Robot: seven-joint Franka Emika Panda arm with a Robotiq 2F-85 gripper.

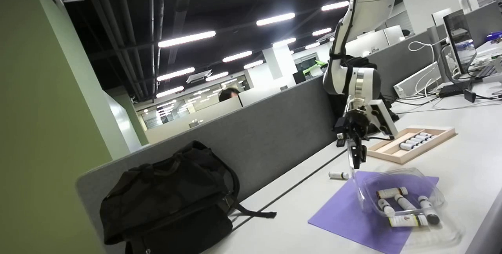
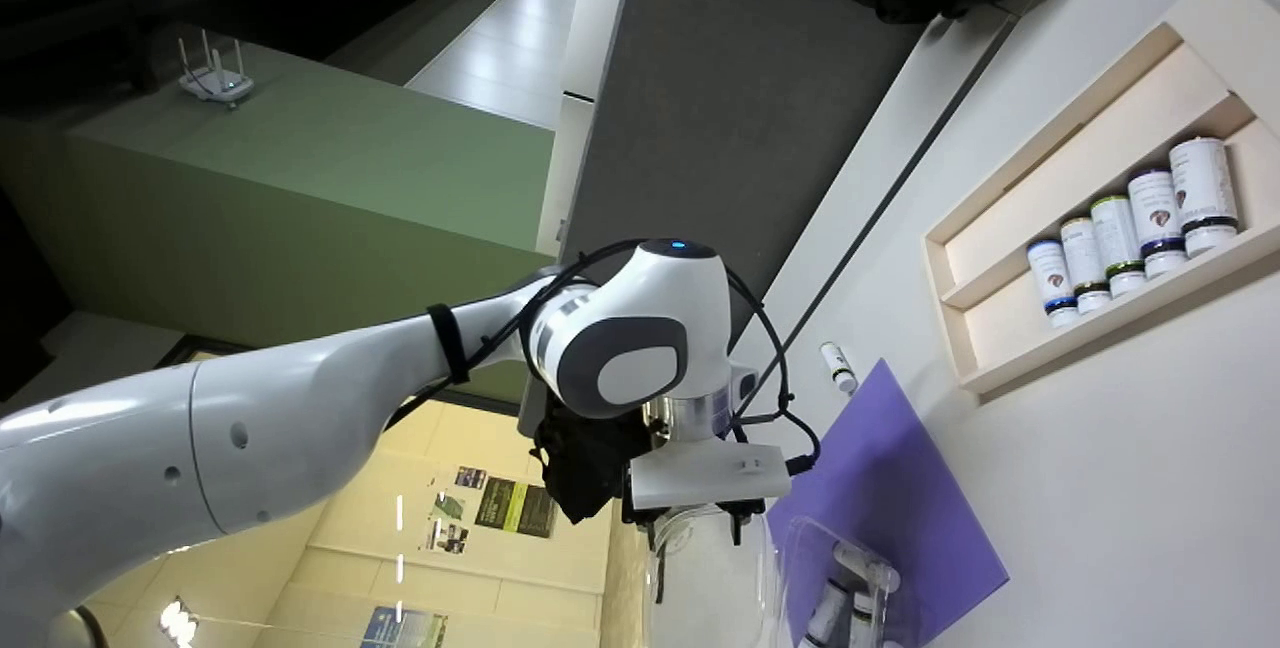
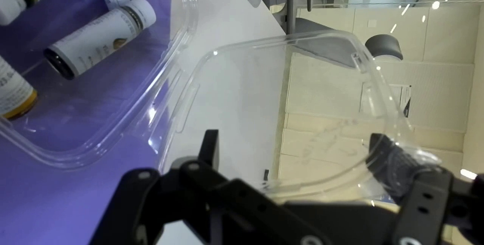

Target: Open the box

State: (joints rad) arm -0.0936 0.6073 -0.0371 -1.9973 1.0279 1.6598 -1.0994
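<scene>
A clear plastic box (image 1: 439, 199) with several small white bottles in it rests on a purple sheet (image 1: 349, 214); its near rim shows in the wrist view (image 3: 124, 131). Its clear lid (image 3: 321, 135) is raised, tilted up from the box, and also shows in an exterior view (image 2: 710, 578). My gripper (image 3: 295, 154) is at the lid, fingers wide apart; the lid's rim crosses in front of one finger. Contact is hard to tell. The gripper also shows in both exterior views (image 1: 356, 160) (image 2: 697, 528). The shallow wooden box (image 1: 429, 147) stands apart, uncovered, holding a row of white bottles.
A loose white bottle (image 1: 338, 175) lies beside the purple sheet. A black backpack (image 1: 172, 195) sits against the grey partition (image 1: 274, 128) along the table's back. A monitor (image 1: 459, 44) and cables stand at the far end of the table.
</scene>
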